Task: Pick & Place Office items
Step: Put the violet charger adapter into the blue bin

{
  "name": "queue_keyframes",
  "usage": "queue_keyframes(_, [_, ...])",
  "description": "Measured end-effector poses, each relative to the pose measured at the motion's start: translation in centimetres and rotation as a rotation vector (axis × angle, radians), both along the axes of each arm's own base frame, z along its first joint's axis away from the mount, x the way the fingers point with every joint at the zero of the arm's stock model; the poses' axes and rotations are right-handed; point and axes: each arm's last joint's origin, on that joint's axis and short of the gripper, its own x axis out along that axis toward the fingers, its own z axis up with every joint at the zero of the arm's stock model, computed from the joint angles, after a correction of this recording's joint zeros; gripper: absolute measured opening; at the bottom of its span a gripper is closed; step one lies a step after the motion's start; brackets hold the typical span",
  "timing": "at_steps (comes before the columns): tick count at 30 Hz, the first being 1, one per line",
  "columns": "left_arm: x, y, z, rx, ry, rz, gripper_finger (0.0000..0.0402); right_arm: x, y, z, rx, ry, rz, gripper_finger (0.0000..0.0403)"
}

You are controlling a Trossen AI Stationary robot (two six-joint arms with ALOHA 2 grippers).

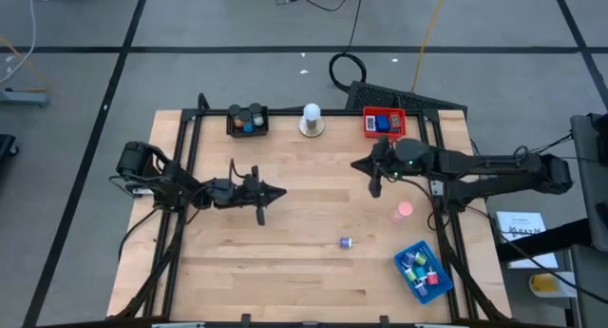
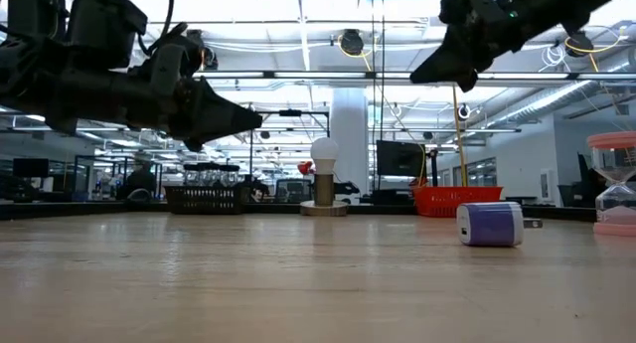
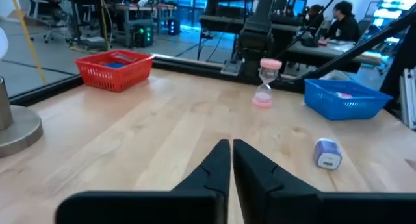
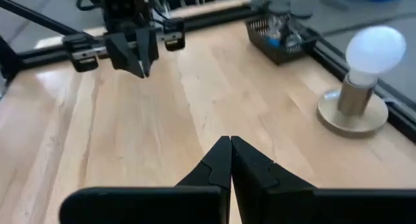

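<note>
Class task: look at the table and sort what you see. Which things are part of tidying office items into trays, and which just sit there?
Job:
purple charger
pink sand timer
red tray
blue tray
black tray

Just there:
bulb lamp

White bulb lamp (image 1: pixel 311 119) stands between black tray (image 1: pixel 248 122) and red tray (image 1: pixel 384 124).

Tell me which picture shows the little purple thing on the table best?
The low view: the purple item sits close and big there, alone on the wood. The left wrist view shows it smaller. From above it's a tiny dot. The right wrist view misses it.
</note>
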Motion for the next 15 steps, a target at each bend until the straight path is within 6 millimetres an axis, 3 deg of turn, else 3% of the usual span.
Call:
queue_keyframes(8, [0.1, 0.0, -0.1, 0.001, 0.015, -0.002, 0.0052, 1.7, 0.3, 1.6, 0.037, 0.195, -0.199, 0.0])
queue_keyframes(15, [0.1, 0.0, -0.1, 0.001, 0.017, -0.001, 0.0052, 4.1, 1.5, 3.7, 0.071, 0.293, -0.156, 0.0])
